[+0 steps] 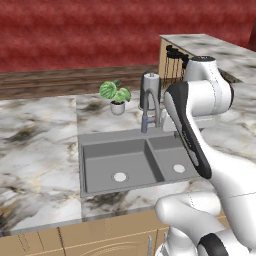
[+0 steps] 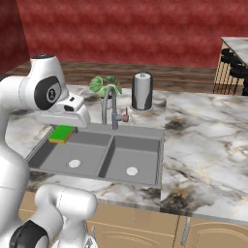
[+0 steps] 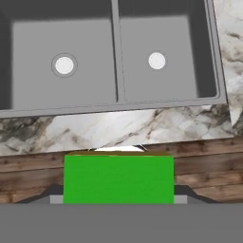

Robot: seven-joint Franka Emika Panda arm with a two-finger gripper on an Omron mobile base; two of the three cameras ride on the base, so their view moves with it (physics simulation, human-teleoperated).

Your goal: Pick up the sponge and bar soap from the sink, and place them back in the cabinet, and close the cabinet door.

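My gripper (image 3: pixel 118 197) is shut on the sponge (image 3: pixel 118 179), a bright green block with a yellow-brown layer at its far edge. In the right base view the sponge (image 2: pixel 61 134) hangs under the hand, with the gripper (image 2: pixel 62 131) above the left rim of the sink (image 2: pixel 140 130). The hand view looks down on the dark grey double-basin sink (image 3: pixel 118 52), with one white drain in each basin. From the left base side the arm stands in front of the sink (image 1: pixel 100 141). The bar soap, the cabinet and the cabinet door are out of view.
A steel faucet (image 2: pixel 109 104) rises behind the sink, with a potted plant (image 2: pixel 99 85) and a steel paper-towel holder (image 2: pixel 142 91) further back. Marble counter (image 2: pixel 203 140) surrounds the sink. Tan drawer fronts (image 1: pixel 100 240) run below. Black stools (image 2: pixel 235 63) stand at the far right.
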